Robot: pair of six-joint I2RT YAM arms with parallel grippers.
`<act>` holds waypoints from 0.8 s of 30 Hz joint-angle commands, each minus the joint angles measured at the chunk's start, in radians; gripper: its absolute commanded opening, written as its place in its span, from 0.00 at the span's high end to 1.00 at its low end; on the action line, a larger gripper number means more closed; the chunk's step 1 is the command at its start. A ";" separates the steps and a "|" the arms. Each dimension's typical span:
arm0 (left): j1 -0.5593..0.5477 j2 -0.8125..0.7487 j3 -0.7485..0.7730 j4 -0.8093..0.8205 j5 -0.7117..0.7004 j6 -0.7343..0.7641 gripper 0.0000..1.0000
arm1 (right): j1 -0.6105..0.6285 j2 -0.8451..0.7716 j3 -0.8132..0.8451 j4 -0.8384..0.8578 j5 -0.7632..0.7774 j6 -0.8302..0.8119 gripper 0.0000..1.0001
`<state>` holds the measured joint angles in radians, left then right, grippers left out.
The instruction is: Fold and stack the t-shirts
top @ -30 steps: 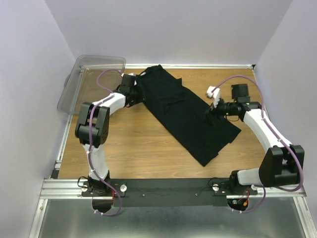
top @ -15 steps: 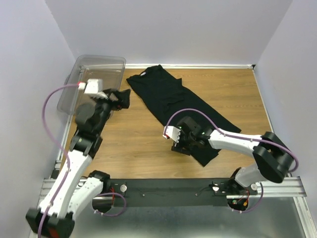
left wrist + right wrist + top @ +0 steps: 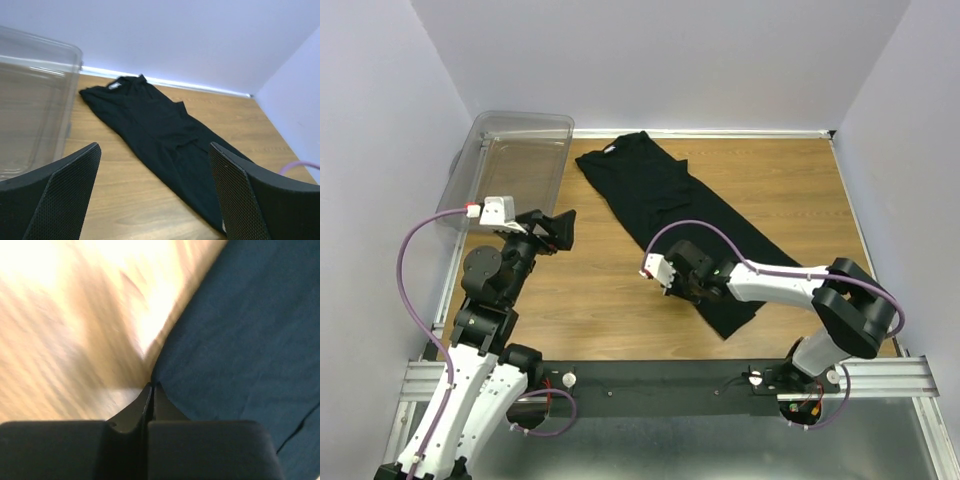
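Observation:
One black t-shirt [image 3: 670, 200] lies as a long folded strip running diagonally from the back centre to the near right of the table. The left wrist view shows the t-shirt [image 3: 150, 120] with its collar at the far end. My left gripper [image 3: 563, 228] hangs raised to the left of it, apart from the cloth, and in its own wrist view the left gripper [image 3: 155, 190] stands wide open with nothing between its fingers. My right gripper [image 3: 688, 290] is low at the strip's near left edge. Its wrist view shows the right gripper [image 3: 151, 386] shut, pinching the hem of the t-shirt [image 3: 240, 330].
A clear plastic bin [image 3: 510, 160] stands at the back left, partly over the table edge, and shows at the left of the left wrist view as the bin [image 3: 30, 100]. Purple-white walls close in the back and sides. Bare wood [image 3: 590, 290] lies left of the shirt.
The left arm let go at the collar, drew back leftward and rose, its gripper opening. The right arm swung from the shirt's right side to its near left edge and shut there.

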<state>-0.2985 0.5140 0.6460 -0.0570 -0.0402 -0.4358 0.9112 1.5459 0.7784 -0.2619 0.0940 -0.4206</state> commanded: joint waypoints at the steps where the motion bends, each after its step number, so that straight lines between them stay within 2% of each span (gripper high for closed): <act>1: 0.004 -0.026 -0.032 0.012 0.160 -0.032 0.05 | 0.063 0.045 0.096 -0.045 -0.227 0.057 0.97; 5: 0.002 -0.051 -0.045 0.016 0.203 -0.040 0.05 | 0.130 0.150 0.205 -0.068 -0.396 0.108 0.98; 7: 0.002 -0.065 -0.046 0.008 0.214 -0.043 0.05 | 0.165 0.225 0.274 -0.098 -0.447 0.111 0.91; 10: 0.002 -0.083 -0.054 -0.013 0.238 -0.046 0.05 | 0.173 0.247 0.326 -0.146 -0.476 0.102 0.53; 11: 0.002 -0.085 -0.065 -0.020 0.250 -0.049 0.05 | 0.167 0.205 0.326 -0.149 -0.456 0.097 0.37; 13: 0.002 -0.078 -0.080 -0.023 0.273 -0.058 0.05 | 0.094 0.111 0.320 -0.148 -0.418 0.100 0.21; 15: 0.002 -0.066 -0.115 0.005 0.292 -0.087 0.06 | -0.024 0.067 0.326 -0.149 -0.454 0.117 0.20; 16: 0.002 -0.040 -0.123 0.022 0.321 -0.110 0.07 | -0.166 0.053 0.329 -0.149 -0.497 0.120 0.20; 17: 0.002 -0.022 -0.146 0.054 0.335 -0.127 0.06 | -0.234 0.042 0.331 -0.149 -0.507 0.117 0.15; 18: 0.001 0.001 -0.158 0.092 0.347 -0.138 0.07 | -0.359 0.043 0.332 -0.146 -0.520 0.100 0.13; 20: -0.002 0.099 -0.181 0.144 0.385 -0.149 0.07 | -0.469 0.066 0.344 -0.134 -0.575 0.111 0.04; 21: -0.008 0.138 -0.181 0.189 0.395 -0.153 0.09 | -0.580 0.110 0.370 -0.123 -0.662 0.153 0.03; 23: -0.024 0.266 -0.175 0.235 0.428 -0.153 0.11 | -0.678 0.184 0.416 -0.067 -0.724 0.228 0.03; 24: -0.040 0.305 -0.169 0.255 0.425 -0.150 0.12 | -0.737 0.282 0.479 -0.048 -0.729 0.321 0.04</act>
<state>-0.3077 0.6991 0.4751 0.0742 0.3000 -0.5632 0.2886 1.6661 1.1748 -0.3408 -0.4801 -0.2657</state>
